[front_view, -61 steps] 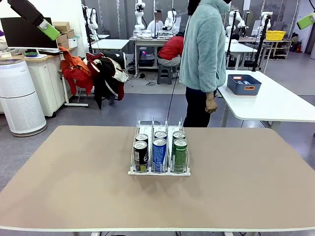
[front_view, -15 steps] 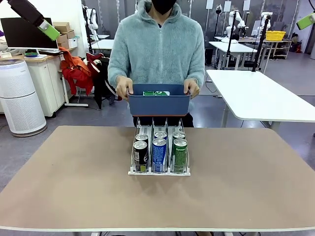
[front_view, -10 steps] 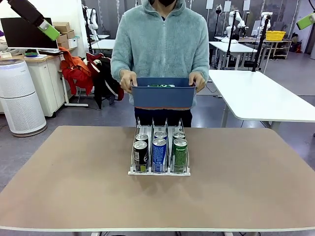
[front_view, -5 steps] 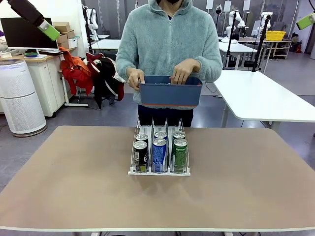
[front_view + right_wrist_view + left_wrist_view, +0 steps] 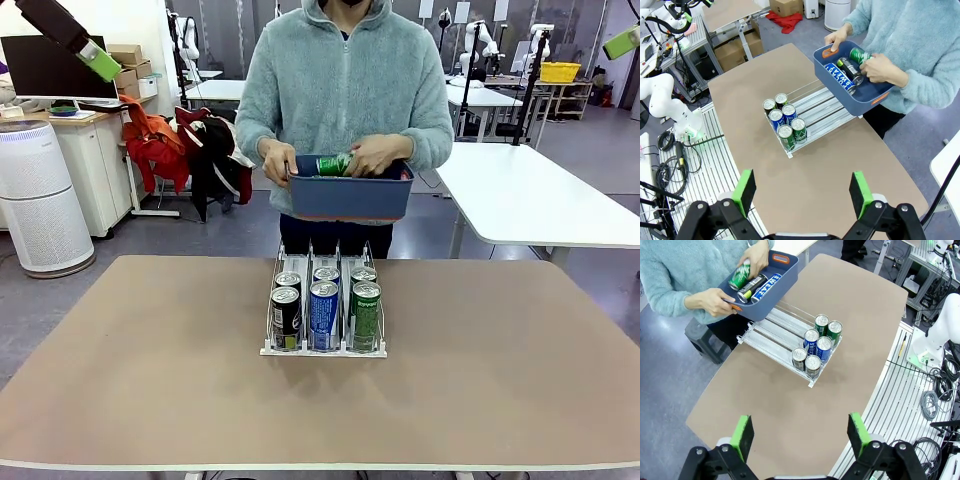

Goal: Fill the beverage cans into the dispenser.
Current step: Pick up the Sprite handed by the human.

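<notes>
Green can (image 5: 335, 164) gripped over bin (image 5: 348, 198), table's (image 5: 150, 380) far edge: seat upright via dispenser's (image 5: 774, 335) rear; L gripper (image 5: 800, 427), R gripper (image 5: 802, 185) wide, empty.

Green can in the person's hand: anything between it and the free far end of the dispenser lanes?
Only the dark blue plastic bin, held beneath the green aluminium can by the far end of the clear-plastic three-lane dispenser. The lanes' far stretch is bare; six cans stand at the near end.

Left gripper (image 5: 800, 432), right gripper (image 5: 803, 192): jaws wide apart, raised high.
</notes>
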`<state>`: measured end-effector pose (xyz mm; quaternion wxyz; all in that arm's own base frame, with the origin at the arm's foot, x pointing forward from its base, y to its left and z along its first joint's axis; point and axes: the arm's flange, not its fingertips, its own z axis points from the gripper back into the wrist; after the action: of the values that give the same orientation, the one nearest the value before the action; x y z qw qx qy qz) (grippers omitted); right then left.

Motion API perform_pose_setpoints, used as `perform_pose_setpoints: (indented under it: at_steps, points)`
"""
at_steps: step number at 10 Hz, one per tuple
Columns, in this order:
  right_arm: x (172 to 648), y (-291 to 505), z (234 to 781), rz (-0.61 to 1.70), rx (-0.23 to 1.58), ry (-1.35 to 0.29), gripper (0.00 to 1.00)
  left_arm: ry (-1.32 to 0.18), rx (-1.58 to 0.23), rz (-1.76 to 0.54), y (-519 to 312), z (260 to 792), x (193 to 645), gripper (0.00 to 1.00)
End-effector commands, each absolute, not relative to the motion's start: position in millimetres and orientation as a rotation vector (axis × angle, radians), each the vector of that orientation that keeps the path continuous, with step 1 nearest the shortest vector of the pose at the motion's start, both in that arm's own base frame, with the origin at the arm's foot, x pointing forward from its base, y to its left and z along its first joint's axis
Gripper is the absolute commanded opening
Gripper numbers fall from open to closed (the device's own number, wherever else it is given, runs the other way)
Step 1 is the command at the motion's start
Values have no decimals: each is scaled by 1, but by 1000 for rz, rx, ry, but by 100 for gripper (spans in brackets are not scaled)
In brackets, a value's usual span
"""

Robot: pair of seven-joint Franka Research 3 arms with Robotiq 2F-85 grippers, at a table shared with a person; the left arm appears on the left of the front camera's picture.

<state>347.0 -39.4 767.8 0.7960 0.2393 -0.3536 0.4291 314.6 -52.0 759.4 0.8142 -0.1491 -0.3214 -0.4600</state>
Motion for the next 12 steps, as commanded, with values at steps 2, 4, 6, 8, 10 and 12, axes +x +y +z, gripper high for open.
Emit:
perform_pose_setpoints:
  at_steps: [2,4,6,8,10,12]
  points:
    - [346,-39,768,926,512,-754,100,-680,-309,-984,-51,759,315,100]
    - [346,-39,768,926,512,-754,100,-680,-309,-984,-51,759,315,100]
    - [346,-39,768,926,512,-754,100,-680,-309,-984,-51,759,315,100]
    - [346,-39,768,926,512,-754,100,-680,-309,-984,-51,759,315,100]
    - [346,-39,768,926,512,-754,100,-680,-309,-984,-51,759,315,100]
    - [346,-39,768,926,512,-754,100,-680,-309,-984,-51,759,315,100]
